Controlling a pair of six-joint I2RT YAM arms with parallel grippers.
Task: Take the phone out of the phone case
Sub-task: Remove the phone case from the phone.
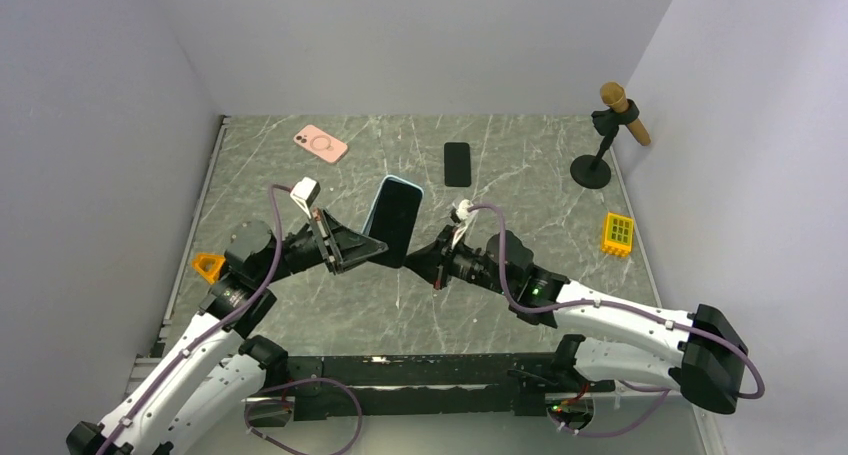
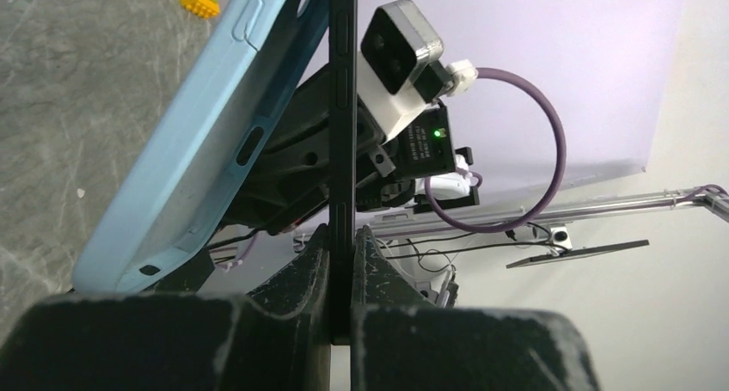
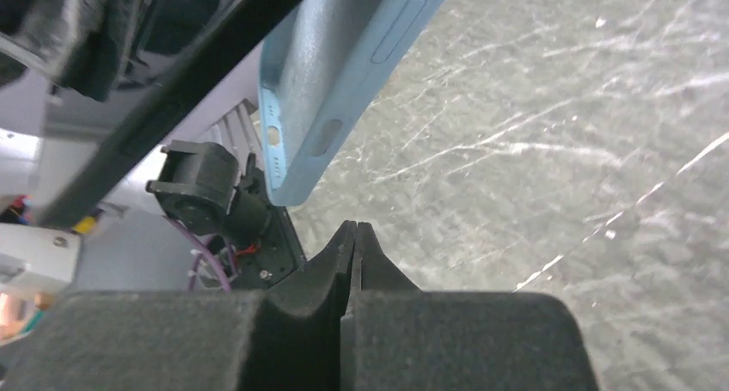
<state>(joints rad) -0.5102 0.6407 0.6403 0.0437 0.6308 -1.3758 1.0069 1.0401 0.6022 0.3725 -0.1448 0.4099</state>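
you can't see the top end of the phone (image 2: 342, 133) in either wrist view; both crop it. the left gripper (image 2: 342, 241) pinches the thin black slab edge-on, raised over the middle of the veined grey worktop (image 1: 520, 165). the matte blue case (image 2: 189, 150), round-cornered, splays off its lower end. the right gripper (image 3: 355, 236) is pressed closed on nothing, just below the case.

The phone case (image 2: 198, 142) is looking like smooth, matt, pale-blue silicone, and the phone (image 2: 342, 107) is showing a glossy black edge. The left gripper (image 2: 341, 241) is showing fingers (image 2: 172, 339) of matt black plastic, scuffed pale. The table (image 1: 540, 185) is showing a marble-veined grey, faintly shiny surface.
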